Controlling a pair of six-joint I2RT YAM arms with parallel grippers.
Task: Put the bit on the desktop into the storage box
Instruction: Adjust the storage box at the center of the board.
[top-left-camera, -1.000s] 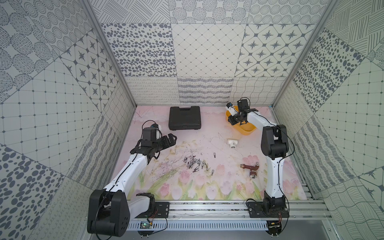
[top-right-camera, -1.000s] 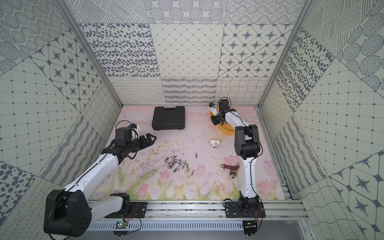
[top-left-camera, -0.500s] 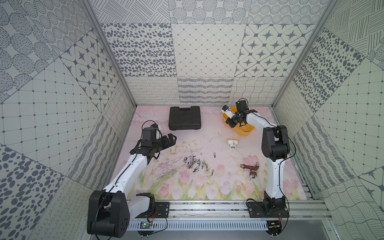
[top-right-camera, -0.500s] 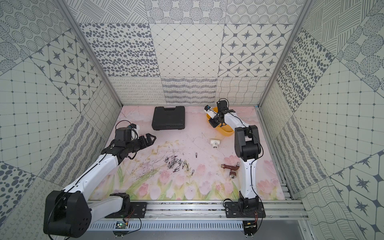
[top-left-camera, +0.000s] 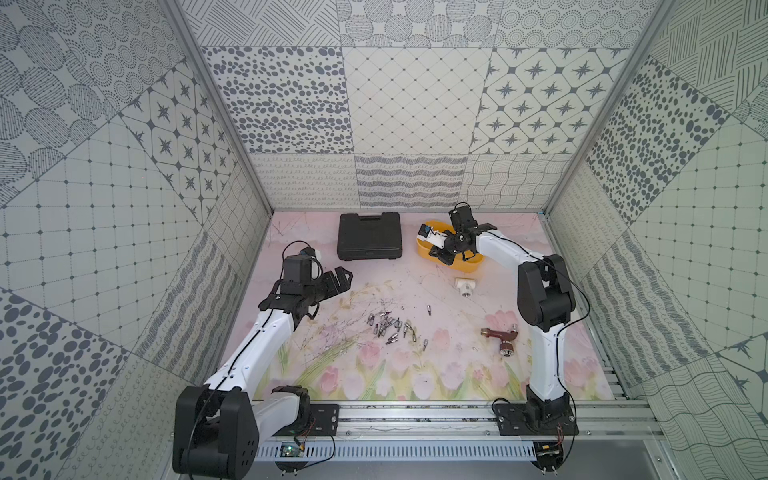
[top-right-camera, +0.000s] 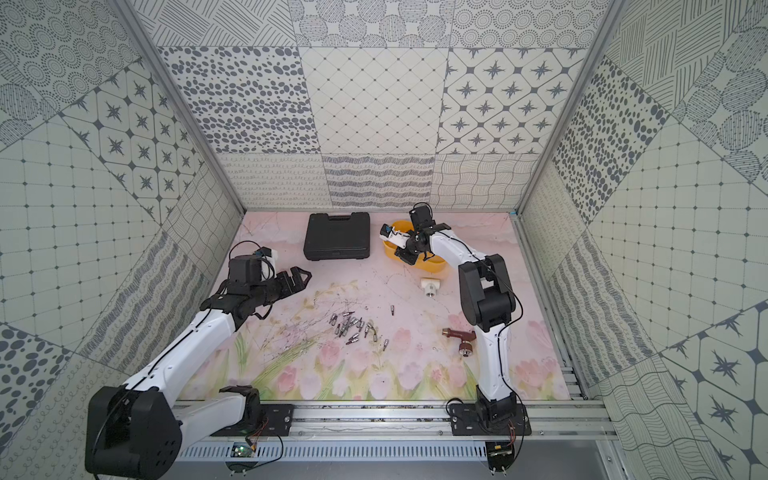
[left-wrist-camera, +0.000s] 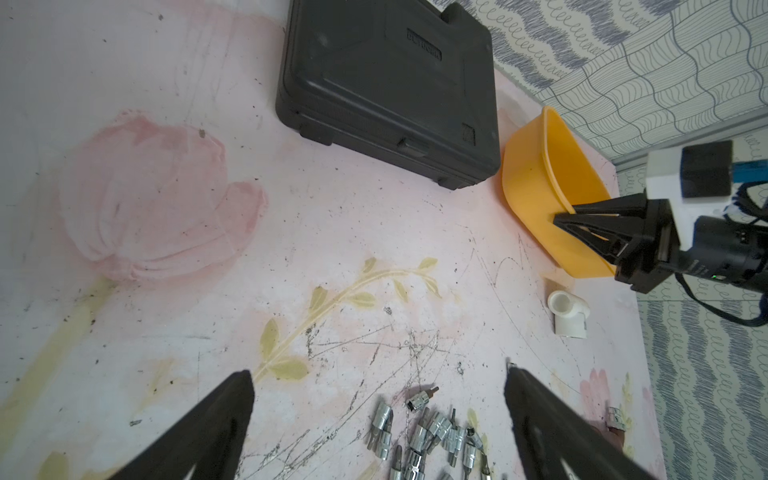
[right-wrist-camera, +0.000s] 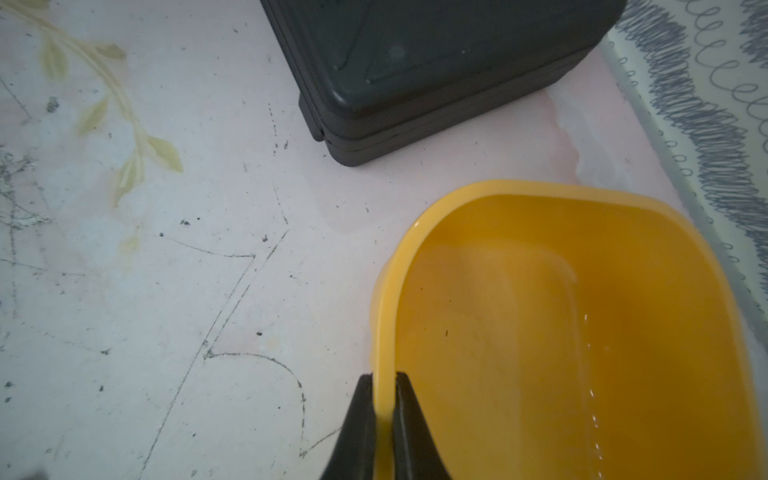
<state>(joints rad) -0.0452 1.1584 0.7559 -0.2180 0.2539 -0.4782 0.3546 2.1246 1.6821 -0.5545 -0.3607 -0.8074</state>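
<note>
Yellow storage box (right-wrist-camera: 582, 332); black case (top-left-camera: 369, 236); pink floral desktop (top-left-camera: 353, 365)

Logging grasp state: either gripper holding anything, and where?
Right gripper pinches the yellow tub by its rim, one finger inside, one outside. Left gripper is open and empty.

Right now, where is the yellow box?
In both top views the storage box is at the back on the right side, just right of the black case, its rim pinched by the right end effector.
</note>
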